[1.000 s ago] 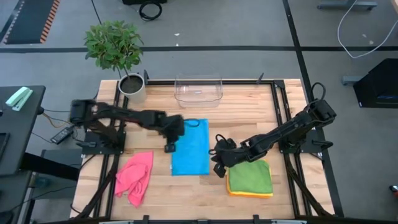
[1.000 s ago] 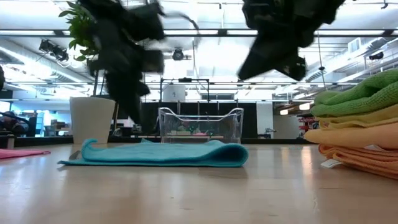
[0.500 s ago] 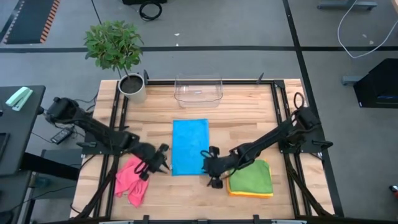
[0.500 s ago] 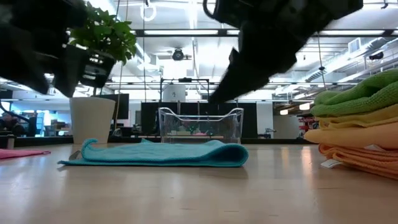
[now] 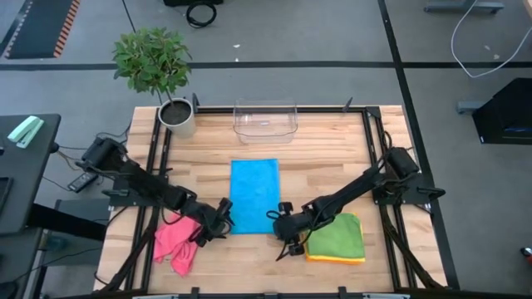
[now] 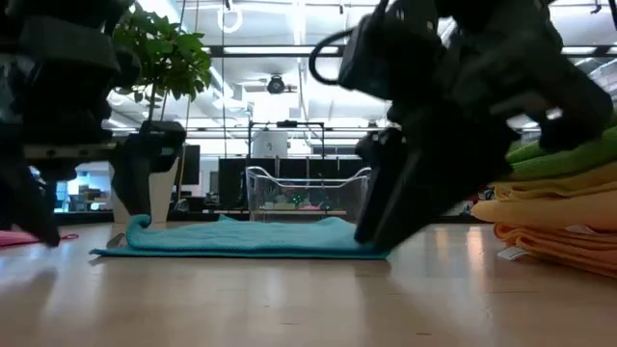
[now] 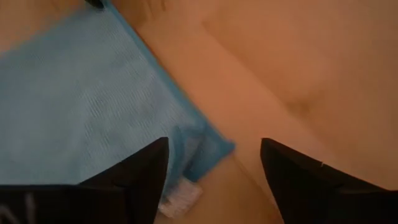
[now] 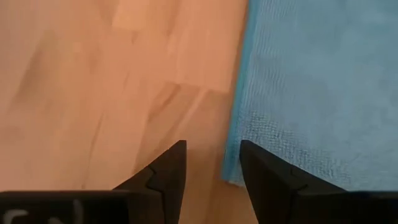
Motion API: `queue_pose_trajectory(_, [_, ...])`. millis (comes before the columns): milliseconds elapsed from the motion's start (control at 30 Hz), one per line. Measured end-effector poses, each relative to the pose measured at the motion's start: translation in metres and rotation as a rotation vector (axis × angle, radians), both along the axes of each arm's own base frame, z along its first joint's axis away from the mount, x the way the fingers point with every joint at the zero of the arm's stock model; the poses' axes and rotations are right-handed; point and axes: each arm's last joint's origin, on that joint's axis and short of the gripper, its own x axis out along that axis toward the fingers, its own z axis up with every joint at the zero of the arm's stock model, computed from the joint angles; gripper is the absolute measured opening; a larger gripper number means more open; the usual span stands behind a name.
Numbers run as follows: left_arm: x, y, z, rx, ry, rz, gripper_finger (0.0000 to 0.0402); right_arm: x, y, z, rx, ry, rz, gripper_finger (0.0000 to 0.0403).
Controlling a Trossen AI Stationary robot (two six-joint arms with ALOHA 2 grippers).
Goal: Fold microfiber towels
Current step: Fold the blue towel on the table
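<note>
Reaching with fingers apart, left gripper [image 5: 223,223] at the near left corner of the blue towel [image 5: 254,195], right gripper [image 5: 280,224] at the near right corner, fingers apart too. Holding nothing yet, by both wrist views; only straddling the corners low over the table [image 5: 332,158]. Lying flat at the table middle, folded once already by the look. Probably starting the next fold. Calling now for closing on both corners together, lifting a little, then carrying the near edge over to the far edge. Waiting: pink towel [image 5: 179,237] at the left, green towel [image 5: 337,235] stacked at the right.
</note>
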Motion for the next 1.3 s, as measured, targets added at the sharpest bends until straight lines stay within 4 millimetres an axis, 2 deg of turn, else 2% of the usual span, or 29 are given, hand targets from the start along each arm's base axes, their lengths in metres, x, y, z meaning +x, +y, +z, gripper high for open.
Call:
queue_pose_trajectory(200, [0.003,-0.002,-0.013,-0.001,0.028,-0.001,0.0268,0.002,0.002,-0.011,0.023,0.03,-0.006,0.0159])
queue_pose_trajectory(367, [0.005,-0.002,-0.014,-0.005,0.015,0.0,0.0241,0.002,0.002,-0.011,0.026,0.032,-0.011,0.0159])
queue_pose_trajectory(567, [0.005,0.002,-0.016,0.005,0.053,-0.002,0.0166,0.002,0.001,-0.011,0.028,0.037,-0.015,0.0159])
queue_pose_trajectory(867, [0.008,0.013,-0.018,0.036,0.066,0.072,0.0026,0.001,0.001,-0.012,0.038,0.044,-0.032,0.0159])
queue_pose_trajectory(933, [0.009,0.016,-0.02,0.033,0.073,0.107,0.0011,0.001,0.001,-0.012,0.031,0.043,-0.037,0.0155])
queue_pose_trajectory(1100, [0.011,0.017,-0.027,0.009,0.097,0.136,0.0012,0.001,-0.003,-0.012,0.009,0.043,-0.097,0.0114])
queue_pose_trajectory(1300, [0.011,0.014,-0.028,-0.046,0.102,0.162,0.0007,0.002,-0.007,-0.013,0.005,0.051,-0.126,0.0018])
